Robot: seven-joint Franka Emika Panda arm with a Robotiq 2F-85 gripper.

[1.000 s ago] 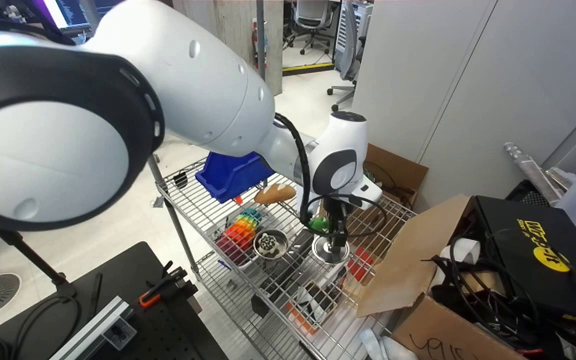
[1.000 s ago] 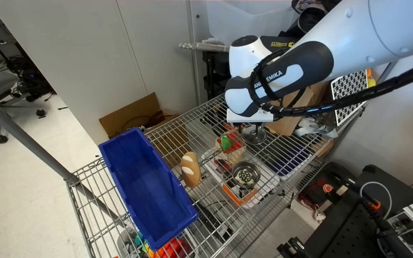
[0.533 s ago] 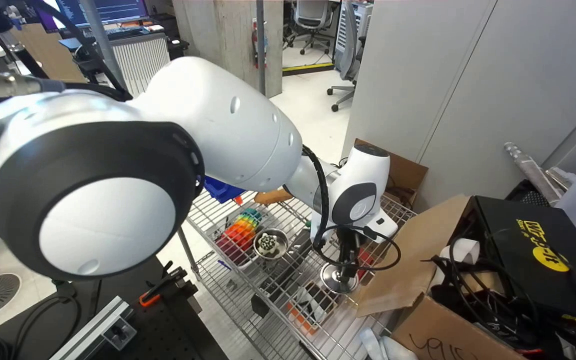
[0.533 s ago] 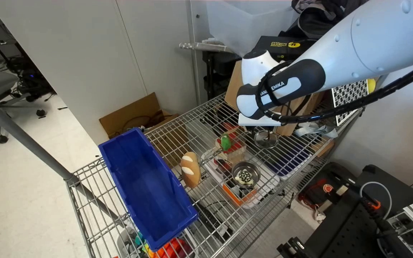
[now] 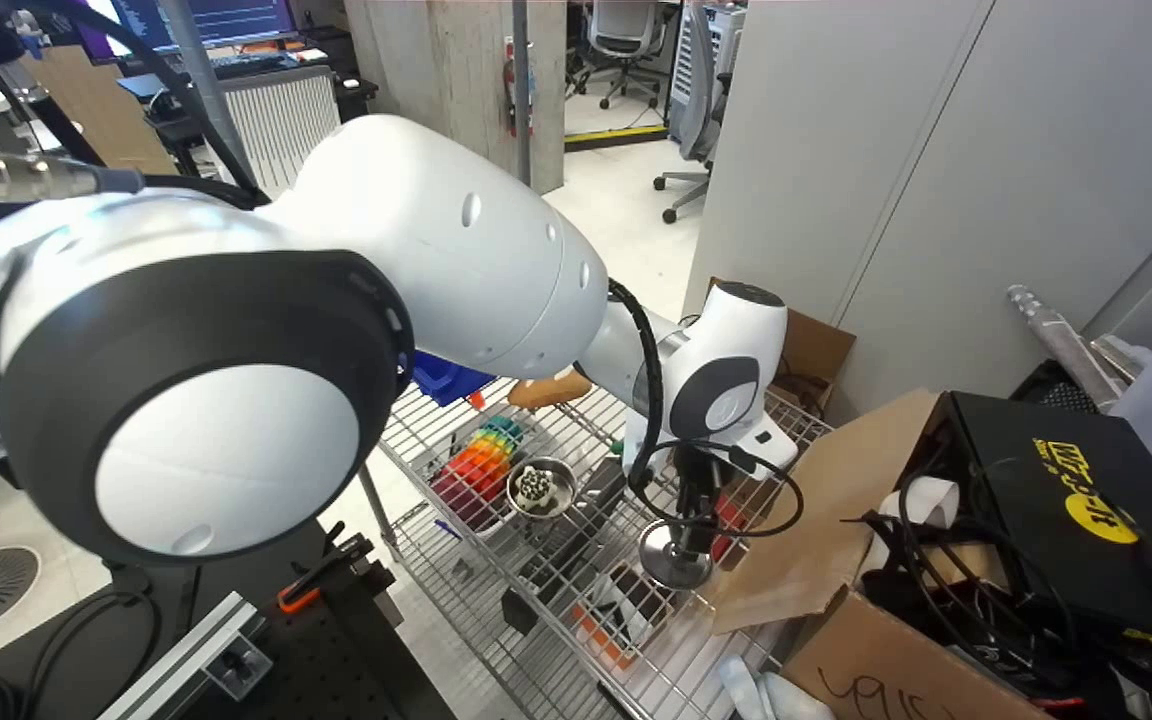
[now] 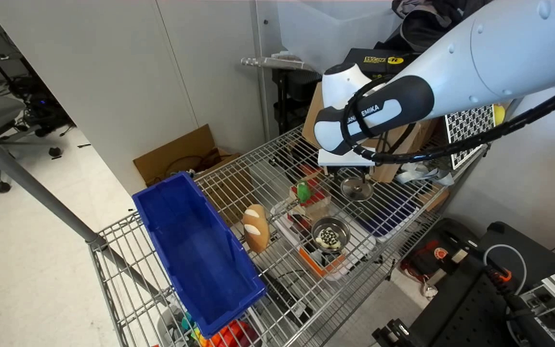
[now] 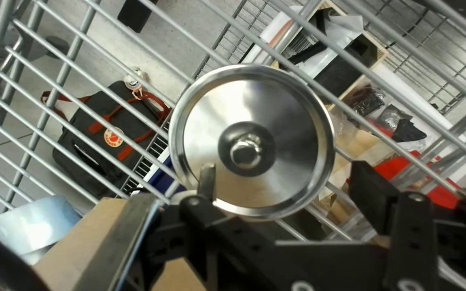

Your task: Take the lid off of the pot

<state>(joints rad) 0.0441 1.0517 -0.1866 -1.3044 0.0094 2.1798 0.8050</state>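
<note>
Wrist view: bag [image 7: 111, 136] is showing beneath shelf [image 7: 71, 54], left of gripper [image 7: 284, 173]; lid [image 7: 253, 139] is lying on shelf under gripper; fingers [image 7: 372, 194] are standing wide apart. In an exterior view: bin [image 6: 195, 250] is sitting well left of gripper; bread [image 6: 256, 228] is lying left, nearer; pot [image 6: 333, 222], lid off, is sitting slightly left, toward foreground, spotted thing [image 6: 329, 238] lying inside.

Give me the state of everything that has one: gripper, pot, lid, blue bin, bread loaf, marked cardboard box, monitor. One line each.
Gripper: open, holding nothing.
Pot: upright, uncovered, a spotted item inside.
Lid: off the pot, lying knob up.
Blue bin: upright, top open.
Bread loaf: whole, lying down.
Marked cardboard box: open, things inside.
Monitor: on, screen lit.
</note>
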